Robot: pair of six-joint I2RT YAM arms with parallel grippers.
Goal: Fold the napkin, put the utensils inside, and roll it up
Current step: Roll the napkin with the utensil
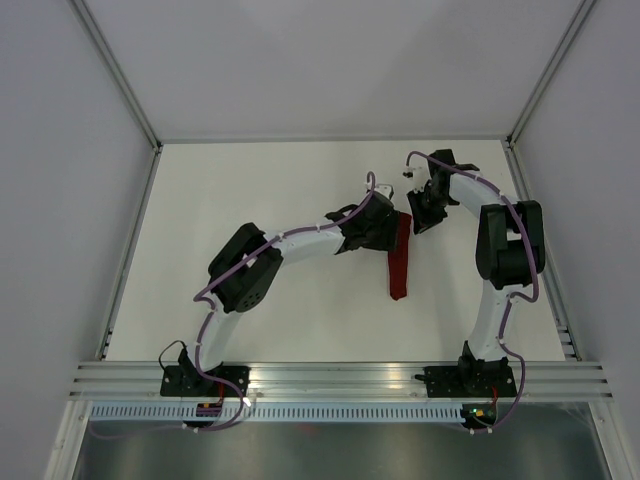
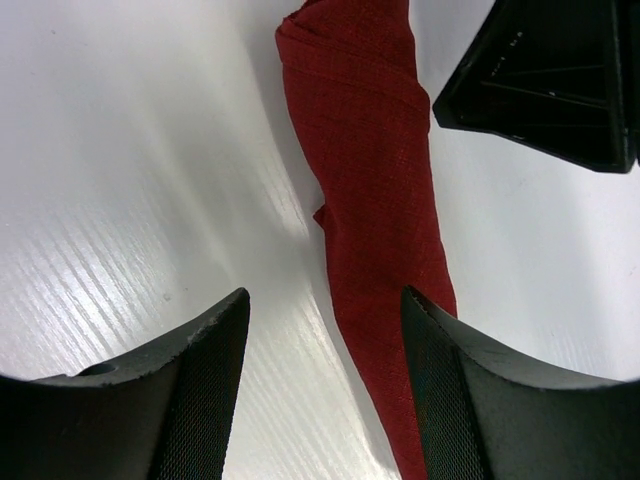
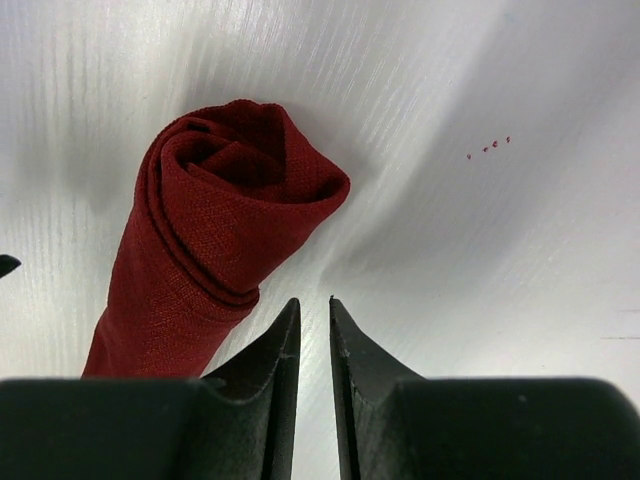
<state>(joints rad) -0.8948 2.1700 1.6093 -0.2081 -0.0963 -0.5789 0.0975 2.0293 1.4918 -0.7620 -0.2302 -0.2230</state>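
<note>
The dark red napkin (image 1: 400,262) lies on the white table as a long, narrow roll. In the left wrist view the napkin (image 2: 372,200) runs from the top down past the right finger. My left gripper (image 2: 325,300) is open and empty, its right finger over the roll's edge; from above it (image 1: 386,232) sits at the roll's far left side. In the right wrist view the napkin (image 3: 215,225) shows its spiral end. My right gripper (image 3: 314,305) is empty, its jaws nearly together, just right of that end (image 1: 422,215). No utensils are visible.
The white table (image 1: 250,180) is walled by pale panels on three sides, with a metal rail (image 1: 340,378) at the near edge. The right gripper's black body (image 2: 550,80) shows close by in the left wrist view. A few tiny red specks (image 3: 488,147) lie on the table.
</note>
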